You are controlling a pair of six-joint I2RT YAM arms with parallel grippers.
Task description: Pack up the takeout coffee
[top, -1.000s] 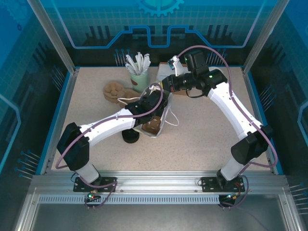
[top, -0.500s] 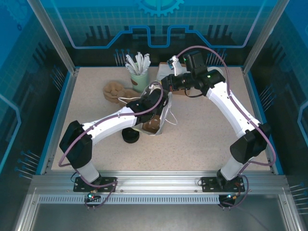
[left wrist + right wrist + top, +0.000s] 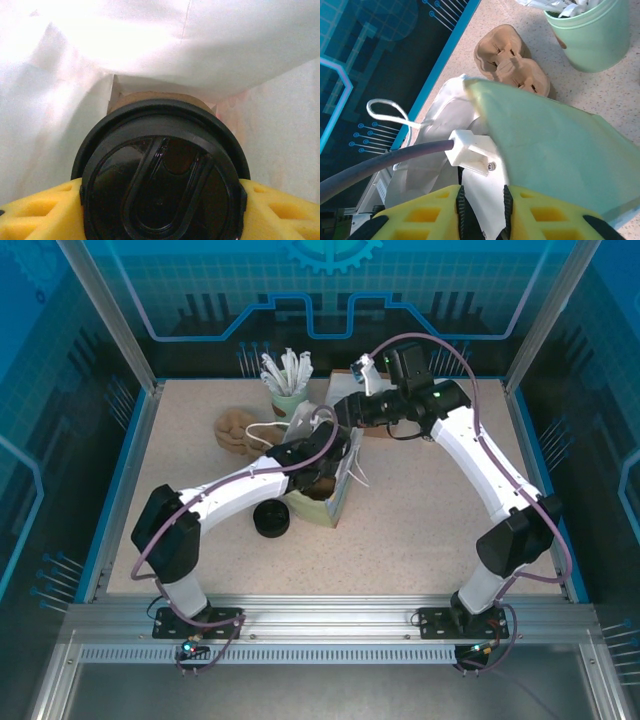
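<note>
Takeout coffee [image 3: 160, 185] sits inside the paper bag [image 3: 338, 502], with white bag walls close around it in the left wrist view. We see its black lid face-on. The cup sides are hidden behind the lid, and the frame cuts off the lid's lower edge. A brown strip shows just behind the lid; we can't tell what it is. From above, the left wrist sits over the bag mouth and covers what's inside. The bag stands mid-bench [image 3: 430, 520], just beside the black lid stack [image 3: 270, 520].

State of left fingers [image 3: 45, 200]: partly apart, clamped on the takeout coffee, one yellow finger touching each side of the lid rim.

State of right fingers [image 3: 520, 200]: tips in view near the frame bottom. There is a narrow gap between them, with the left arm's white camera mount seen in it. They are opening, not pinching the paper.

The bag handle loop [image 3: 387, 107] hangs free to the side. Beyond the bag are the pulp cup carrier [image 3: 512, 57] and the green cup [image 3: 590, 35] of white wrapped sticks, both on the bench.
</note>
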